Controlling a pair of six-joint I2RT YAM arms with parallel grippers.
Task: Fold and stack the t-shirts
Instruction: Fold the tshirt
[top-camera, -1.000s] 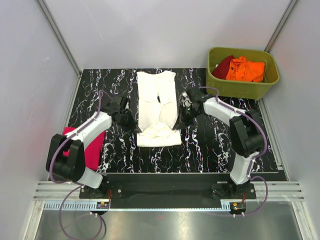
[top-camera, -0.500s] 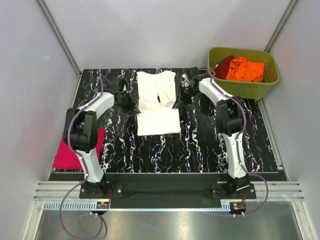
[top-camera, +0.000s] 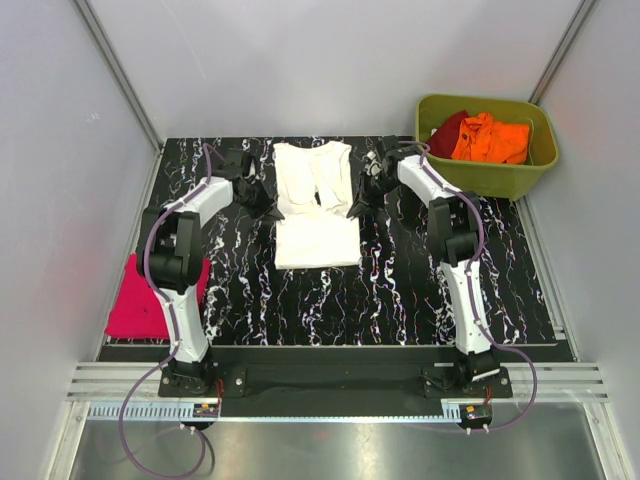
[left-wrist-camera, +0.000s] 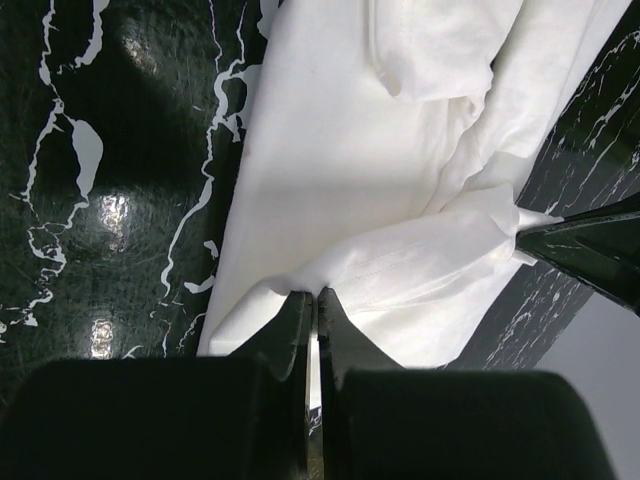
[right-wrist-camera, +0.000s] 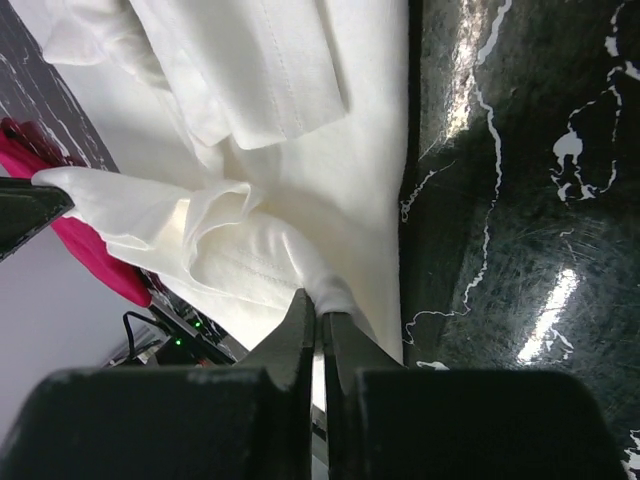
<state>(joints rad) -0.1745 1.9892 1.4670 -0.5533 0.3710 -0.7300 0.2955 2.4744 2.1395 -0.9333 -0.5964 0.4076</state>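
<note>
Four t-shirts are in view, along with two claws and one tub. A white cotton t-shirt (top-camera: 315, 205) lies lengthwise in the middle of the black white-veined table (top-camera: 400, 290). A folded magenta-pink shirt (top-camera: 150, 295) sits at the near left edge. An orange shirt (top-camera: 492, 140) and a dark red one (top-camera: 447, 133) lie crumpled in the olive-green plastic tub (top-camera: 485, 178) at the far right corner.

The left gripper (top-camera: 270, 207) meets the white shirt's left edge about halfway along its length. The right gripper (top-camera: 354, 208) meets the right edge directly opposite.

In the left wrist view the left claw (left-wrist-camera: 313, 300) is pinched tight, with a thin fold of the white cloth (left-wrist-camera: 350, 170) nipped between its tips. In the right wrist view the right claw (right-wrist-camera: 318, 305) is clamped the same way on the cloth (right-wrist-camera: 300, 180). A bunched band of fabric runs across the shirt from one claw to the other.

The left arm covers part of the pink shirt. The dark red shirt is mostly hidden behind the orange one and the tub wall. No chest print can be made out on the white shirt. From above, the fingertips themselves are too small to read.
</note>
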